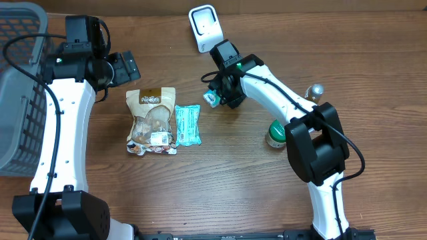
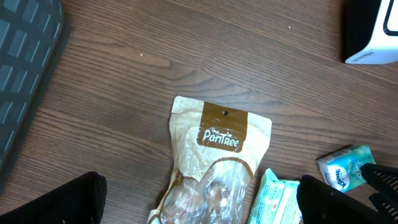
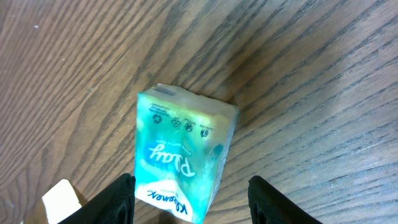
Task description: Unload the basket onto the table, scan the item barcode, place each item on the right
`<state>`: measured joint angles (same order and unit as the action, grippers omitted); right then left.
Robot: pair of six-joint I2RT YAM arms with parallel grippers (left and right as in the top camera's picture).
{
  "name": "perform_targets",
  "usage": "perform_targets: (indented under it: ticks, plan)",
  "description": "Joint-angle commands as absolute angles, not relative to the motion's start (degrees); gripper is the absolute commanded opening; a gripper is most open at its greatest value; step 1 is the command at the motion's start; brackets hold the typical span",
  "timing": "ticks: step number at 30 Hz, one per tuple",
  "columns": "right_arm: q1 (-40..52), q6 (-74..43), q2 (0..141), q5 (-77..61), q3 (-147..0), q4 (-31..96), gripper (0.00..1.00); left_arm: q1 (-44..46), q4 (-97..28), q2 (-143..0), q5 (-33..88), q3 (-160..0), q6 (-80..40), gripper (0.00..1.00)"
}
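A small teal tissue pack [image 3: 180,155] lies tilted on the wooden table between my right gripper's [image 3: 193,200] black fingers. The left finger [image 3: 115,202] sits against the pack's edge, while the right finger [image 3: 280,202] stands well clear of it, so the jaws are open. From overhead, the pack [image 1: 212,98] sits at the right gripper [image 1: 223,93], just below the white barcode scanner [image 1: 203,27]. My left gripper [image 1: 123,67] hovers wide open at the left, holding nothing. Its wrist view looks down on a snack bag [image 2: 214,168].
A brown PanTree snack bag [image 1: 152,120] and a teal wipes pack [image 1: 187,125] lie side by side left of centre. A grey basket [image 1: 17,87] stands at the left edge. A green jar [image 1: 275,135] and a silver-capped bottle [image 1: 313,92] sit by the right arm.
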<state>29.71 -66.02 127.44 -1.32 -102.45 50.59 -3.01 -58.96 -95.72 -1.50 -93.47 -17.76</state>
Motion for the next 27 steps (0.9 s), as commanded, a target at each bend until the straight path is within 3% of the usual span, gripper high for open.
perform_targets:
  ticks: [1,5,8,21,27]
  plan:
    - [29.5,-66.2,125.0,-2.3,-102.4,50.4,0.55,-2.6,-58.9,-95.6,-1.7,-94.0,-17.3,1.00]
    - [29.5,-66.3,125.0,-2.2,-102.4,50.1,0.54,-2.6,-58.9,-95.6,-1.7,-94.0,-17.3,1.00]
    - [29.5,-66.3,125.0,-2.3,-102.4,50.2,0.47,-2.6,-58.9,-95.6,-1.7,-94.0,-17.3,1.00]
    - [29.7,-71.3,127.0,-1.0,-102.1,51.2,0.41,-2.6,-58.9,-95.6,-1.7,-94.0,-17.3,0.99]
    - [29.7,-71.6,129.0,-1.1,-101.9,49.7,0.32,-2.6,-58.9,-95.6,-1.7,-94.0,-17.3,1.00]
